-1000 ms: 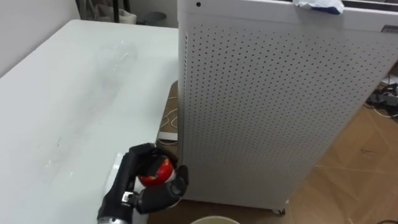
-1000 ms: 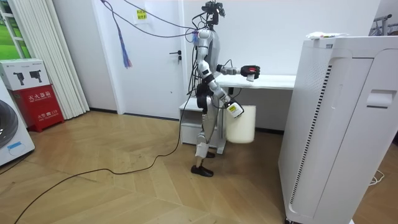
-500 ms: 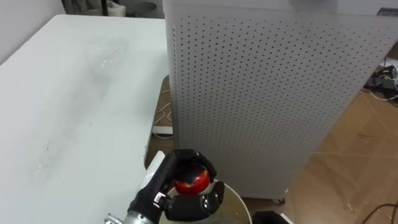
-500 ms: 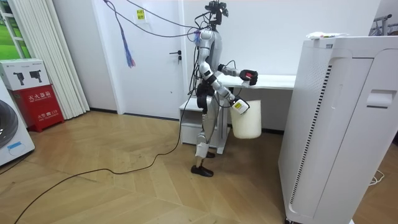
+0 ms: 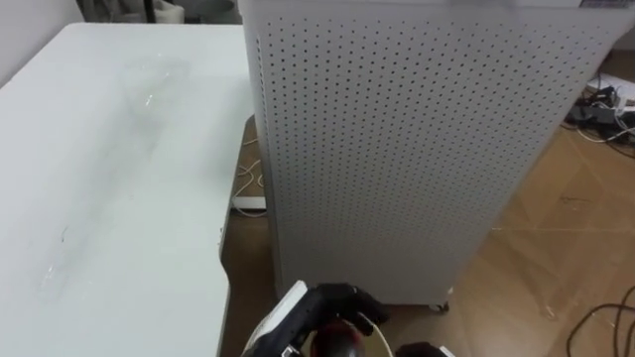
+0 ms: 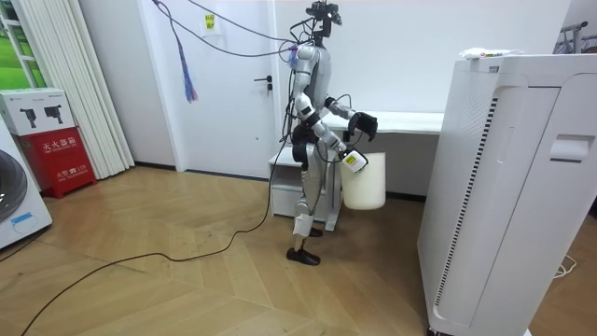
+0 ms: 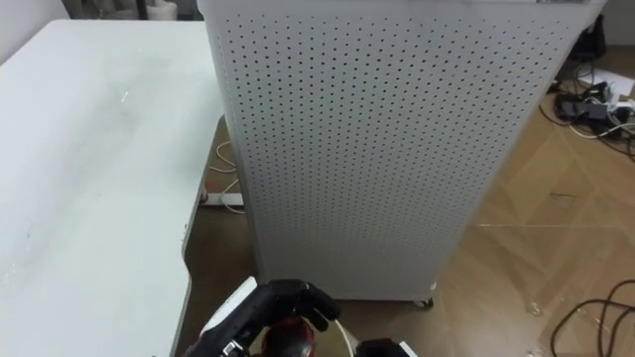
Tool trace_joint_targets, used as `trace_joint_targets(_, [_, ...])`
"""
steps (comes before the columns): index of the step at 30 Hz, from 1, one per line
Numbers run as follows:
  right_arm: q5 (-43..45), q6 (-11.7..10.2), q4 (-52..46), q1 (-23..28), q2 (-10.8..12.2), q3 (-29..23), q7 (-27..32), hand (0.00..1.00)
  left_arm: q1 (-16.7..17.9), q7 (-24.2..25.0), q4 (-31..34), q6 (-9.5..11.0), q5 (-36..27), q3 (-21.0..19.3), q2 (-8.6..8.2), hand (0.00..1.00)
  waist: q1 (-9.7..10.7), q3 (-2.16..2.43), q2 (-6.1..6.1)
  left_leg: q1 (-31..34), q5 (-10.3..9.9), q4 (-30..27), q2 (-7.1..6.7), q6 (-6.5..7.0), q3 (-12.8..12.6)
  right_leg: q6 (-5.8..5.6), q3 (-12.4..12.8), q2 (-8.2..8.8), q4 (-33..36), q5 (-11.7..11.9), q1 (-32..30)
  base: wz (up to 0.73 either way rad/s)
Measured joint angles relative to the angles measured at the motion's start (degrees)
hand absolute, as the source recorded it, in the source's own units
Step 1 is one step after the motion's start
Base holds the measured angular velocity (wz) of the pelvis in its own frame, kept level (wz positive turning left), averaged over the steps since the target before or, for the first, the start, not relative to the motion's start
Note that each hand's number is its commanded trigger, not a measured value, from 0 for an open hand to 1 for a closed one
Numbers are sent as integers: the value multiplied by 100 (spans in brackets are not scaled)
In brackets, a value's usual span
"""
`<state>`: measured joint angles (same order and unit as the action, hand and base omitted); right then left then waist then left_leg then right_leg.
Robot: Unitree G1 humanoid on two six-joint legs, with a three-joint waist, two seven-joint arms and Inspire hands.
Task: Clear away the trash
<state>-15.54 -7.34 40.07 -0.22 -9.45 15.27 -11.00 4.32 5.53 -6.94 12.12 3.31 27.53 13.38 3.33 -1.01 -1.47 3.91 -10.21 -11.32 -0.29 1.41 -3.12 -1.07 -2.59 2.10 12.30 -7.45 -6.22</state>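
My left hand (image 5: 316, 315) is at the bottom edge of the eye views, just off the corner of the white table (image 5: 99, 198). Its fingers are curled round a small red round thing (image 5: 339, 343), dark on top. It hangs over the pale rim of the white bin (image 7: 344, 335). In the room view I stand at the table's end, with the left hand (image 6: 364, 123) out in front at waist height. The bin (image 6: 366, 183) is held off the floor at hip height by my right hand (image 6: 352, 161). The right hand (image 7: 382, 348) barely shows beside the rim.
A tall white perforated cabinet (image 5: 417, 149) on castors stands close to the table's right edge, with a narrow gap and white cables on the wooden floor (image 5: 556, 258) between them. More cables lie at the far right. A red box (image 6: 58, 140) stands by the wall.
My left hand has carried the red thing off the table's edge, rightwards and down over the bin's rim. The bin came up toward it. The head camera has tilted down.
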Motion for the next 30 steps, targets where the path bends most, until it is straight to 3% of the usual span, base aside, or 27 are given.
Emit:
trace_joint_targets(5, [15, 164, 52, -43, -28, 138, 88, 100, 1, 3, -50, -8, 1, 58, 16, 0, 11, -9, -7, 117, 3, -20, -7, 4, 1, 0, -1, 7, 46, -1, -126, 0])
trace_joint_targets(18, [-41, 168, 55, -42, -43, 142, -43, 100, 0, -26, -45, -7, 44, -314, -47, 0, -60, -15, -24, 120, 0, -73, 18, 0, 3, 8, -87, 2, 47, -6, -107, 1])
trace_joint_targets(22, [-87, 167, 55, 59, -66, 142, -52, 100, 13, -94, -44, -4, 128, -443, 10, 0, -74, -32, 9, 120, -111, -267, 60, -8, 27, 38, -180, 12, 192, -103, -57, 7])
trace_joint_targets(26, [-117, 167, 47, 262, -134, 115, -169, 100, 114, -298, 291, -5, 354, -727, -10, 0, -95, -33, 13, 68, -150, -341, 87, -22, 78, 73, -249, 38, 359, -187, -42, 4])
trace_joint_targets(30, [-114, 167, 68, 377, -286, 110, -236, 100, 127, -556, 663, 35, 442, -767, 31, 0, -140, -30, 18, -105, -163, -318, 95, -43, 33, 95, -231, 67, 388, -265, 35, -4])
